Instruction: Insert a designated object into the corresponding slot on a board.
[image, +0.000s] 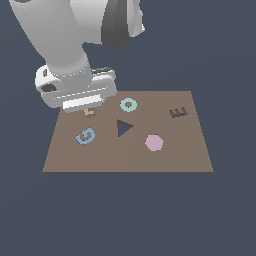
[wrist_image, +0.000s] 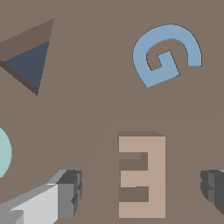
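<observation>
The tan E block (image: 89, 112) lies on the brown board (image: 125, 160) near its far corner on the exterior view's left. My gripper (image: 86, 106) hangs right over it, and the hand hides most of the block. In the wrist view the E block (wrist_image: 142, 177) lies on the board (wrist_image: 100, 100) between my two fingers (wrist_image: 65, 194). The gripper (wrist_image: 140, 189) is open, with a gap on each side of the block. The dark E-shaped slot (image: 178, 112) is on the board's far side, at the exterior view's right.
On the board are a blue G (image: 86, 135), also in the wrist view (wrist_image: 166, 54), a teal ring (image: 128, 105), a dark triangle recess (image: 124, 127), also in the wrist view (wrist_image: 28, 61), and a pink hexagon (image: 154, 142).
</observation>
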